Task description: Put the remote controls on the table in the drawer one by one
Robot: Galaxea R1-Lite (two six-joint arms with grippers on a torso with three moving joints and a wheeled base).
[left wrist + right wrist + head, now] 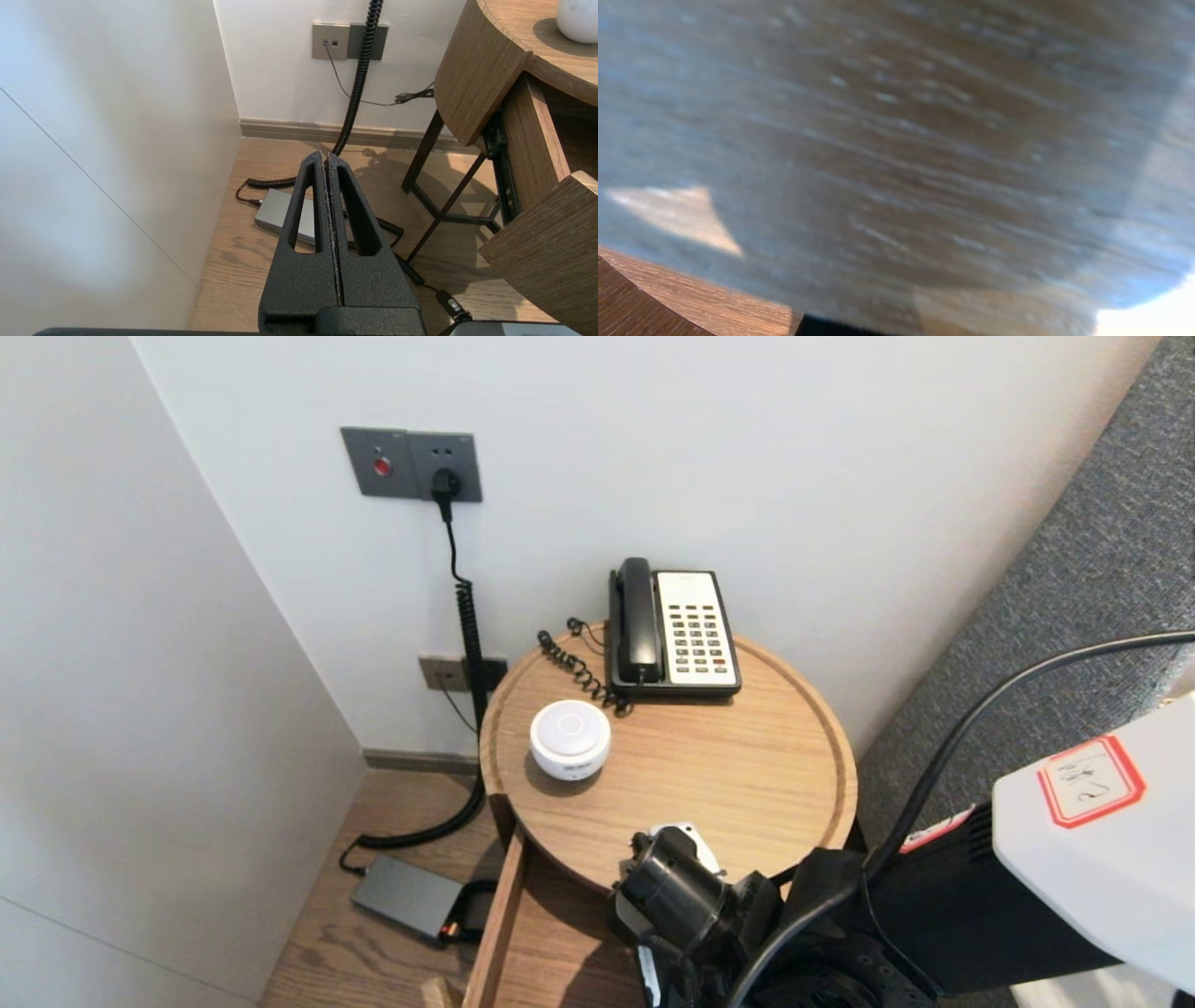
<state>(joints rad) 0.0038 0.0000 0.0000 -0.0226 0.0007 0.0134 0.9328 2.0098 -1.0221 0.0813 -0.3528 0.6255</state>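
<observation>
A round wooden side table (747, 784) stands against the wall. On it sit a black and white desk telephone (672, 630) and a white round device (570, 738). A wooden drawer (495, 924) is pulled out under the table's front. My right arm's wrist (677, 896) hangs over the drawer at the table's front edge. A small white thing (689, 831) shows just beyond the wrist; whether it is held is hidden. The right wrist view holds only blurred wood grain (896, 140), very close. My left gripper (325, 156) is parked low beside the table, shut and empty.
A grey power brick (406, 896) with a coiled black cable (471, 644) lies on the wood floor left of the table, plugged into a wall socket (446, 467). White walls close in the left and back. A grey fabric panel stands to the right. Black table legs (444, 205) stand near the left gripper.
</observation>
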